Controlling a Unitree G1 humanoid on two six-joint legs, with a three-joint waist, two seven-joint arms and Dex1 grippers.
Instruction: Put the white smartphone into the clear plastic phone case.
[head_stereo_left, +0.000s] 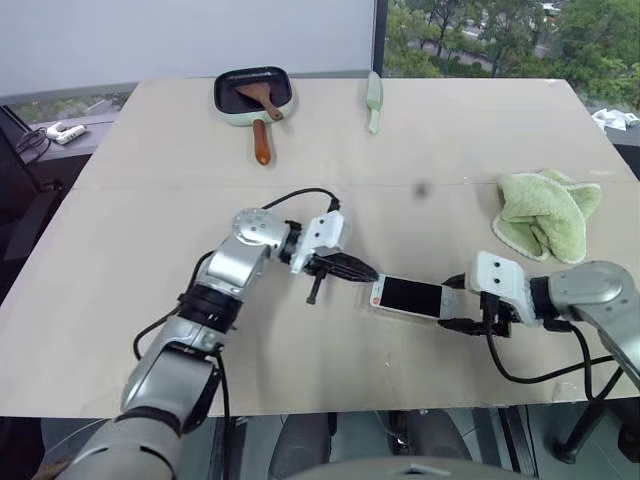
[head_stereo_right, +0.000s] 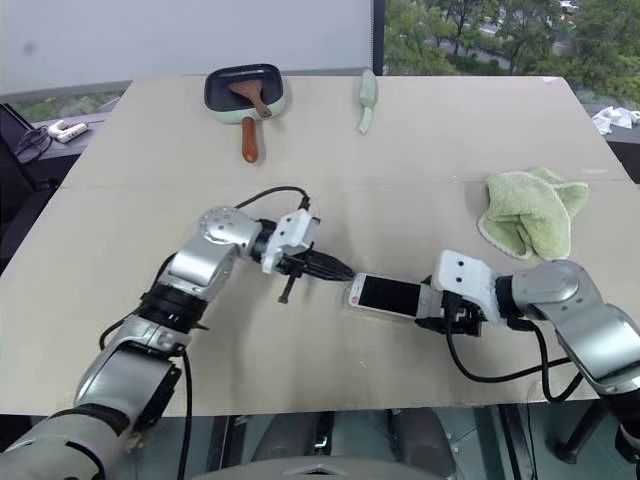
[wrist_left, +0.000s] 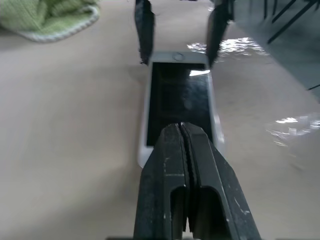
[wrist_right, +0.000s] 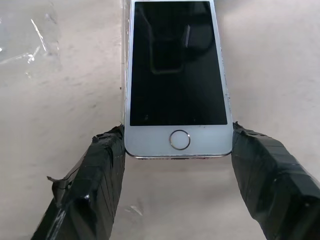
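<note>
Left end effector (head_stereo_left: 352, 270) clenched on nothing, tips at near end of white smartphone (head_stereo_left: 410, 297) lying flat on desk (head_stereo_left: 450, 150). Right end effector (head_stereo_left: 462, 306) grasping phone's home-button end.
Left wrist: closed fingers (wrist_left: 187, 165) over screen.
Right wrist: pads (wrist_right: 102, 165) flank side edges; clear plastic phone case (wrist_right: 30, 37) edge along phone's left side. Likely stiff, slippery, light; best held by long edges.

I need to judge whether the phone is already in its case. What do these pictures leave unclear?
- Clear plastic phone case: just an edge along the phone's left side in the right wrist view; its whole outline cannot be traced.
- White smartphone: its far end is cut off by that view's edge, and the left gripper, shut, hides the same end in the left wrist view.
- Right gripper: its fingers flank the home-button end; contact is unclear.
</note>
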